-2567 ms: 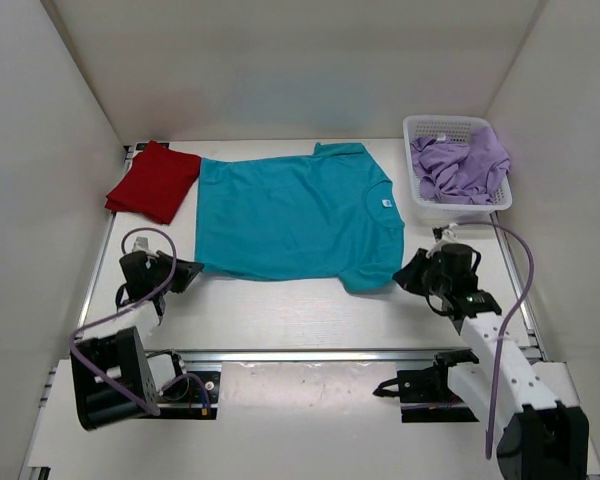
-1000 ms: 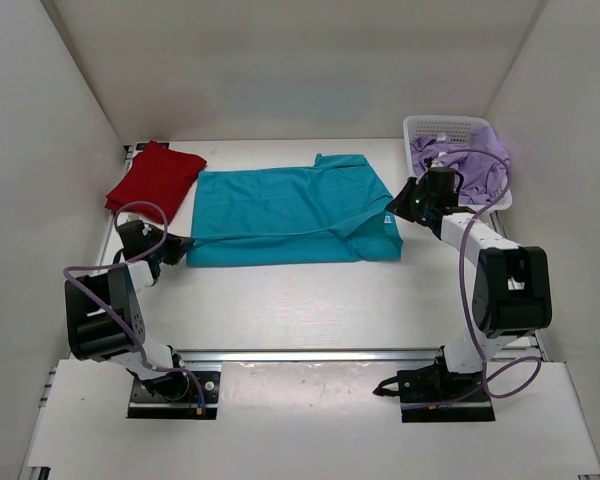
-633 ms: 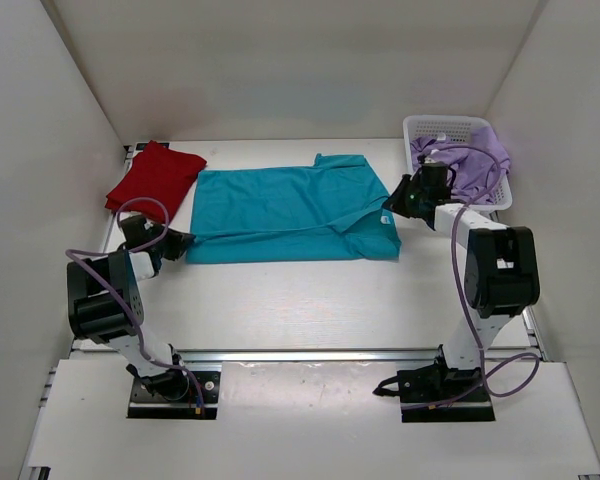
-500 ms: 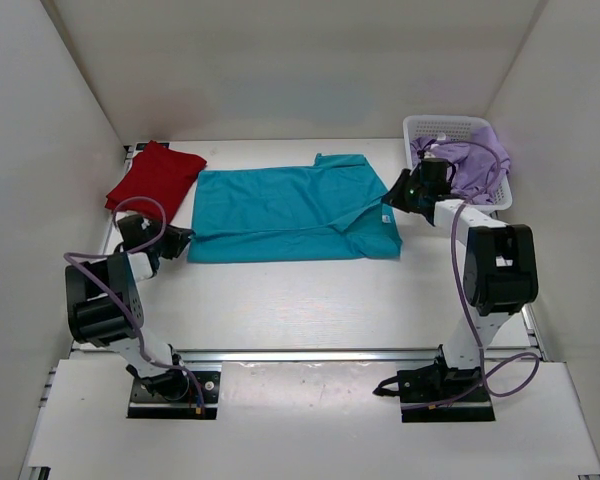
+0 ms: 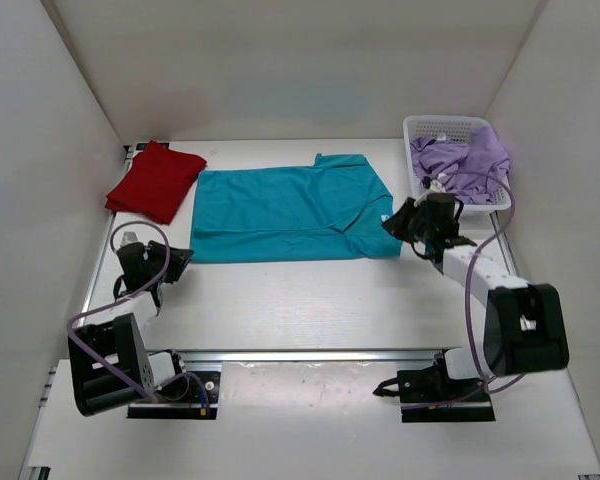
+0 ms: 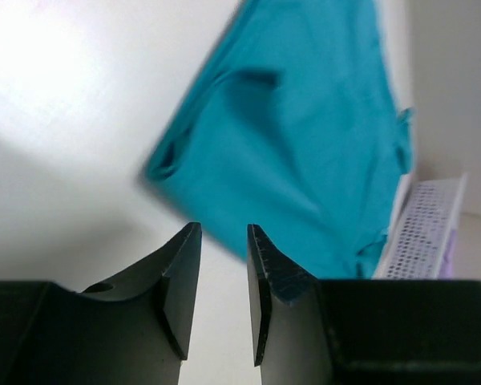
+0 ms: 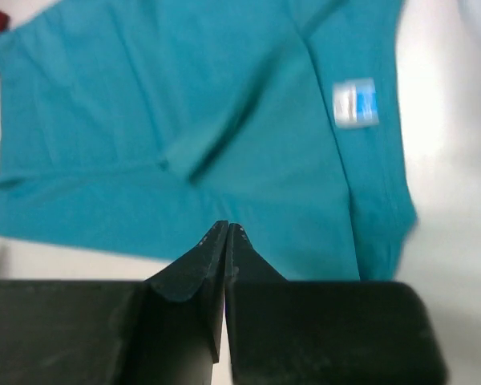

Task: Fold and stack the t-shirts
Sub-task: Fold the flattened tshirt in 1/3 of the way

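Left gripper: jaws parted by a narrow gap, nothing between them. In the top view it sits at lower left, just off the lower-left corner of the teal t-shirt and apart from the cloth.

Right gripper: jaws pressed together, no cloth pinched. In the top view it is at the teal shirt's right edge, by the sleeve; contact with the fabric cannot be told.

The teal shirt lies flat at centre, doubled over, its lower edge straight. The bare table below that edge is open down to the arm bases.

The red t-shirt lies folded at upper left, just beside the teal shirt's left edge.

The white basket at upper right holds the lavender t-shirt, crumpled and spilling over its right rim.
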`<action>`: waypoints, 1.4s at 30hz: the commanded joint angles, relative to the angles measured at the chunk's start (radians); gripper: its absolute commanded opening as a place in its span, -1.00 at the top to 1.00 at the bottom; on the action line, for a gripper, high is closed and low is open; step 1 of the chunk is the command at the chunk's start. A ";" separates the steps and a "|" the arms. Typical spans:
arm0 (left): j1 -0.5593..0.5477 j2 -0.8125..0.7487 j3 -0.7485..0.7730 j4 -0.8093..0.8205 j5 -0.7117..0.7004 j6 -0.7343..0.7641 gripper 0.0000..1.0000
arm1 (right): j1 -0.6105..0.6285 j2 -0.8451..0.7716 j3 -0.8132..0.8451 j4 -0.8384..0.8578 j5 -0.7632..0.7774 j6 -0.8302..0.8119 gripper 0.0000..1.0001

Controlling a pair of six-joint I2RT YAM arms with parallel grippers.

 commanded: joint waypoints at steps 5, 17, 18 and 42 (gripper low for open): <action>0.014 0.097 -0.058 0.026 0.031 0.013 0.14 | -0.045 -0.176 -0.266 0.063 0.052 0.018 0.73; -0.033 0.211 0.003 0.056 -0.018 0.005 0.37 | -0.137 -0.018 -0.255 0.114 0.016 0.010 0.32; -0.033 0.217 0.005 0.059 -0.026 0.003 0.42 | -0.135 0.003 -0.243 0.123 0.025 0.010 0.33; -0.035 0.176 0.037 -0.076 -0.098 0.078 1.00 | -0.158 -0.139 -0.392 0.120 0.047 0.079 1.00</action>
